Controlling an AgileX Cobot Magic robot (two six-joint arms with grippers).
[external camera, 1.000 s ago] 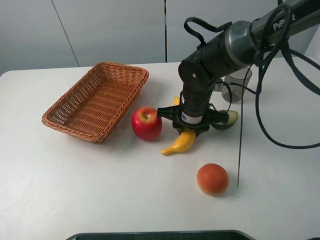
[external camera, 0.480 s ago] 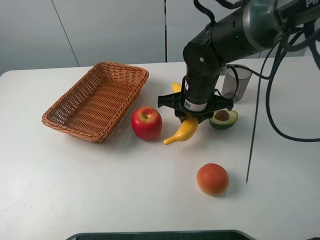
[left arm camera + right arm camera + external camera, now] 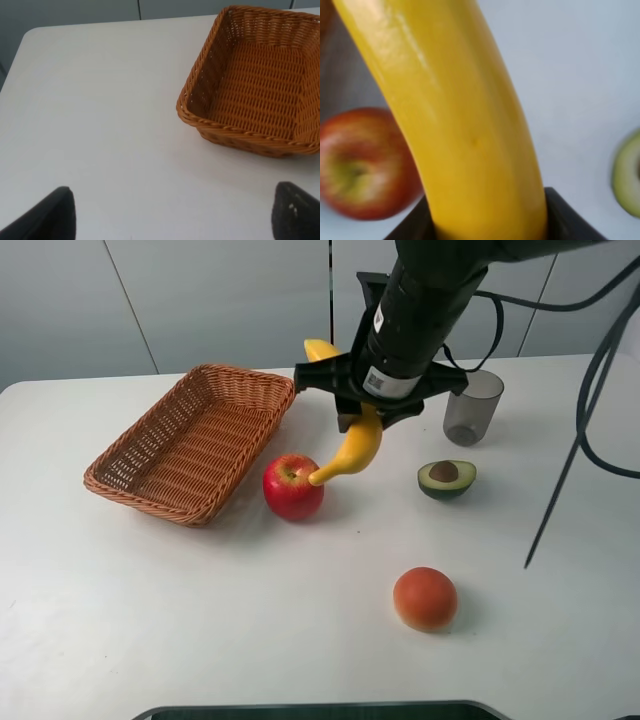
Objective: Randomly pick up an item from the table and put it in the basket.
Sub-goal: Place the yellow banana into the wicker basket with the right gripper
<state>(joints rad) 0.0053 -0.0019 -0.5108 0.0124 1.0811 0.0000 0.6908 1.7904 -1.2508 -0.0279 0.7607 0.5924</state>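
From high: my right gripper [image 3: 362,418] is closed on the banana [image 3: 352,448], in the air over the table [image 3: 200,620], near the basket [image 3: 190,440]. I cannot read the arm label [image 3: 378,380].

Left wrist: my left gripper [image 3: 175,212] is spread wide; the basket shows only weave.

Right wrist: banana clamped, apple [image 3: 360,165] behind.
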